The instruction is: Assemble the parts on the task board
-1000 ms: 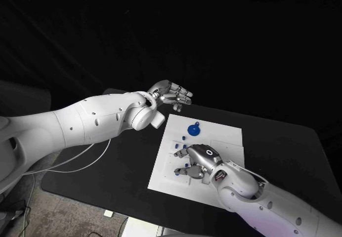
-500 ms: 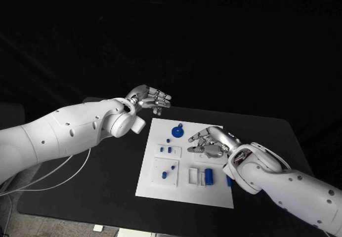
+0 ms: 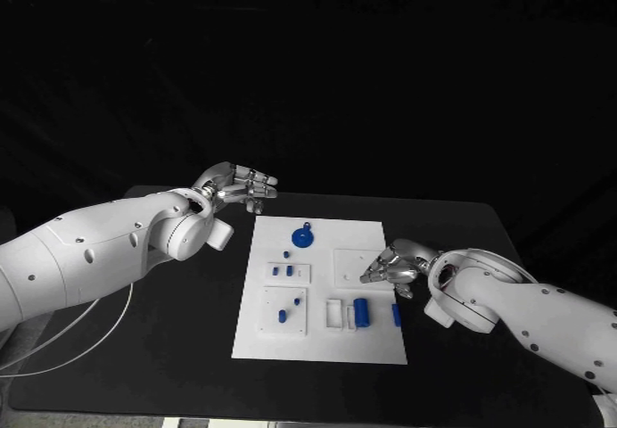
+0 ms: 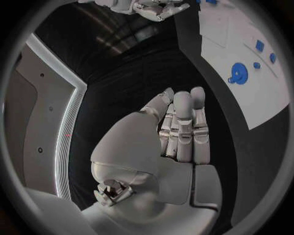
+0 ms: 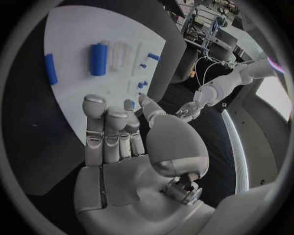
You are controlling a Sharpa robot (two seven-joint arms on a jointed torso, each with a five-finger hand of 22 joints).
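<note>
Only the left hand is off the board now. A second ago the right hand (image 3: 396, 266) sat low over the middle of the board (image 3: 322, 349), fingers down among the small parts; half a second ago it had lifted to the far-right area; now it hangs at the board's right edge, fingers curled in, nothing visible in them. The head camera has also shifted, so part of that apparent travel is the view, not the arm.

Left hand (image 3: 236, 188) hovers past the board's far-left corner over the tabletop (image 3: 168, 339), same place relative to the board as before. Fingers together and lightly curled, holding nothing.

Parts on the board: blue disc (image 3: 302, 236) near the far edge, small blue bits (image 3: 284, 267) below it, a blue piece in the left square tray (image 3: 283, 315), blue cylinder (image 3: 363, 310) next to a white slotted block (image 3: 335, 312), thin blue bar (image 3: 396, 314) by the right edge.

My read: the right hand has pulled back with nothing picked up, so it's between steps and most of the assembly looks undone.

View differences: right wrist view shows the palm (image 5: 132, 161) bare and fingers curled, side by side, which the head view hides. Left wrist view shows that hand's (image 4: 178, 142) fingers laid together and empty, with the disc (image 4: 239, 73) off to one side and the other hand (image 4: 153, 7) at the rim.
</note>
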